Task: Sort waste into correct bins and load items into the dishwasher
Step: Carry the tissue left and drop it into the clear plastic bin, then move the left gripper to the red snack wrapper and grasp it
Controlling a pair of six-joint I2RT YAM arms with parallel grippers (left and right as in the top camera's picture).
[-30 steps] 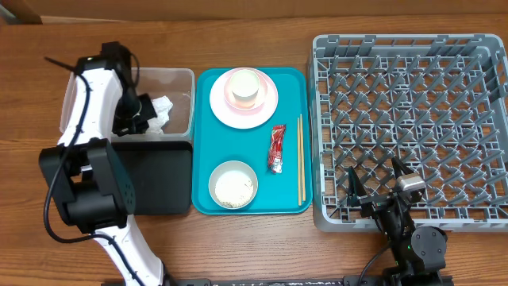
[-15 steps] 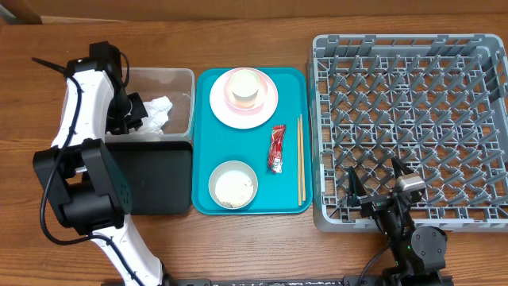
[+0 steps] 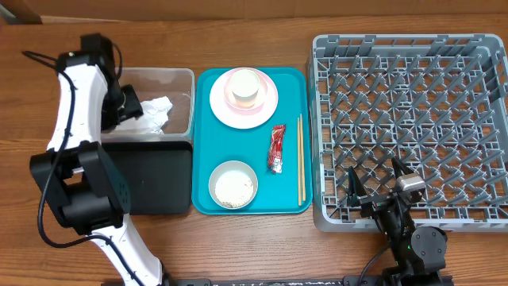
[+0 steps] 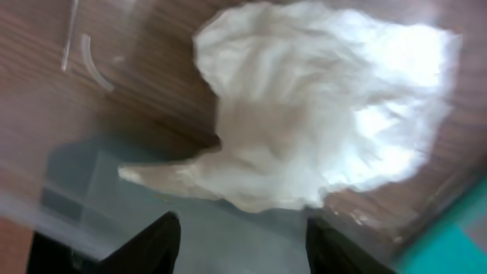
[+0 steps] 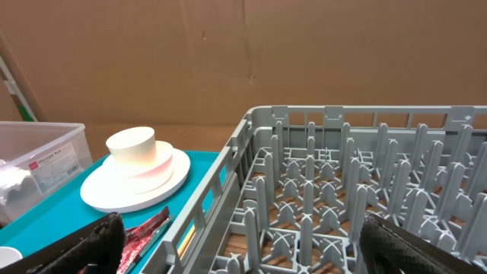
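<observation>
Got the left gripper (image 4: 247, 232) part-open and empty over the napkin (image 4: 319, 114) mid-tub (image 3: 179, 75); right gripper (image 3: 373, 179) wide open, empty too.

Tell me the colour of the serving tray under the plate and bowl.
The tray is plain teal, with no pattern; the overhead view shows it best.

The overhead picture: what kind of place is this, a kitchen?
Probably not a real kitchen. It looks like a robot practice spot on a wooden table, set up like a dish-washing station. You can see a grey dish rack, a teal tray like a cafeteria's, and plain cardboard behind instead of kitchen walls.
</observation>
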